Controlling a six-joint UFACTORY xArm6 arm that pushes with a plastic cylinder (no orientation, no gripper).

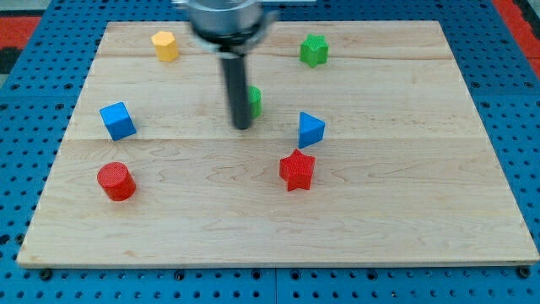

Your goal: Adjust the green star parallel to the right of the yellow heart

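My tip [241, 127] rests on the worktop [405, 194], touching a partly hidden green block [254, 101]. Green star [314, 50] lies upper right; yellow block [165, 46] upper left. No hand fitted.

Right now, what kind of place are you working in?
Probably a robotics lab bench: a wooden board lies on blue pegboard, with small blocks like the green star, and my tip.

Rod upright, my tip [241, 127] down.
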